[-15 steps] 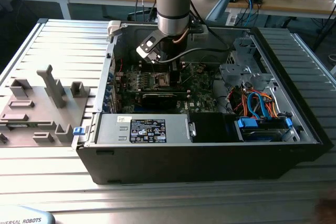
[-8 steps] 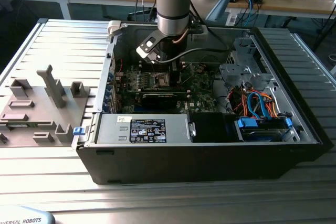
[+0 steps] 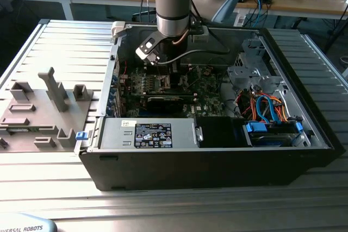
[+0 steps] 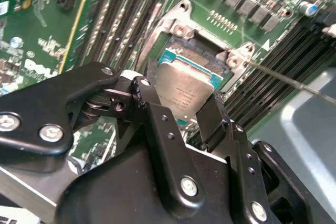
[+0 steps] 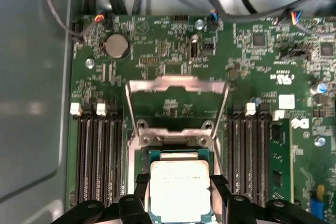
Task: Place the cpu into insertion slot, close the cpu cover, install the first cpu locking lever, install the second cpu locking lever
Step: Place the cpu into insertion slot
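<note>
The cpu (image 5: 178,187), a small square chip with a dull silver top and green edge, sits between my black fingers (image 5: 218,192) right over the insertion slot (image 5: 173,140). I cannot tell whether it is seated. In the second wrist view the cpu (image 4: 186,87) is tilted against the slot's silver rim (image 4: 176,27), with my gripper (image 4: 181,106) shut on its two sides. The cpu cover (image 5: 176,81) lies flipped open beyond the slot. A thin locking lever (image 4: 286,80) stands free beside the socket. In the exterior view my gripper (image 3: 174,74) reaches down into the open computer case.
Rows of long memory slots (image 5: 97,156) flank the socket on both sides. A round coin battery (image 5: 116,45) sits beyond the cover. The case holds a black card (image 3: 163,101), a power supply (image 3: 147,134) and a drive bay with cables (image 3: 266,112). A grey fixture tray (image 3: 38,112) lies outside.
</note>
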